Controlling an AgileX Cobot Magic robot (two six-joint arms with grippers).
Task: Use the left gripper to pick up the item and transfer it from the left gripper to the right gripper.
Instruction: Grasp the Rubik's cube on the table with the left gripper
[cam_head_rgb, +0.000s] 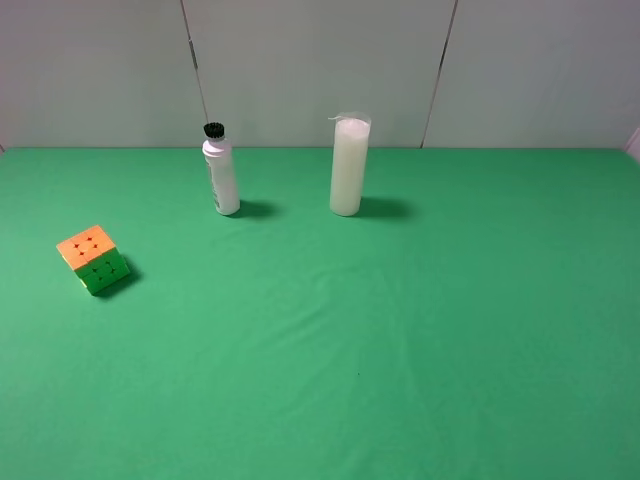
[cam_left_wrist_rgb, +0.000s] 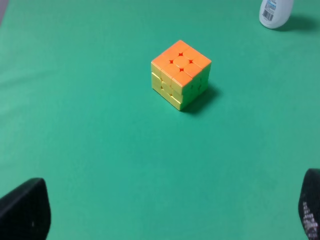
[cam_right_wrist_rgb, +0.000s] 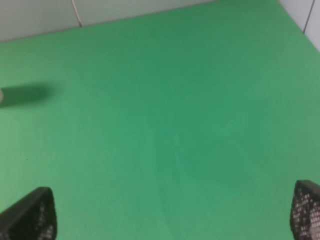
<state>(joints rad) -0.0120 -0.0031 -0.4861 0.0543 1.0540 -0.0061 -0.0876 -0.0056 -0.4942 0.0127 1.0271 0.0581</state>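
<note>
Wide-open, empty left end effector (cam_left_wrist_rgb: 167, 210) before puzzle cube (cam_left_wrist_rgb: 180, 74), orange face up, yellow and green sides

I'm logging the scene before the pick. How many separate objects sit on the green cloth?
3. The puzzle cube lies front left; the black-capped white bottle stands farther back; the tall white cylinder stands to the bottle's right. Nothing seems hidden.
</note>
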